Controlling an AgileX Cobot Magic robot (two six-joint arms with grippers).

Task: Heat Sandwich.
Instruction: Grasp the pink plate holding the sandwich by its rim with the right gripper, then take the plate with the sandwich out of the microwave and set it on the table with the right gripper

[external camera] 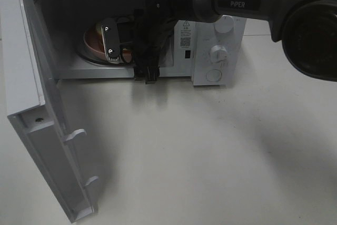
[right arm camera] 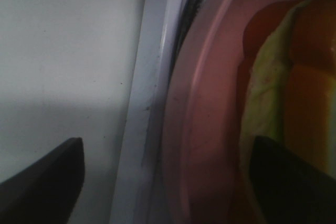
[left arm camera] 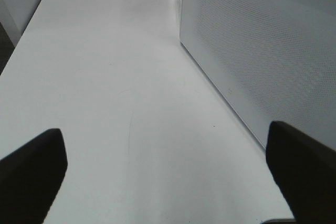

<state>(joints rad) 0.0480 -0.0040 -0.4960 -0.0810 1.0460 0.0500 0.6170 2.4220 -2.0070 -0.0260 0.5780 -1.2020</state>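
Right claw (right arm camera: 168,177) is spread open at the mouth of the white boxy microwave (external camera: 210,51), one finger over the round pink plate (right arm camera: 199,129), the other off it. Toy sandwich (right arm camera: 294,77), orange crust with pale green filling, lies on that plate inside the cavity. Left claw (left arm camera: 168,171) hangs open above the bare white counter (left arm camera: 121,93), beside the perforated microwave wall.

Sandwich (right arm camera: 294,77): blurred, cut off at the right wrist view's edge; overhead, hidden behind the right pincer (external camera: 111,39), at 11 o'clock inside the microwave (external camera: 218,51).
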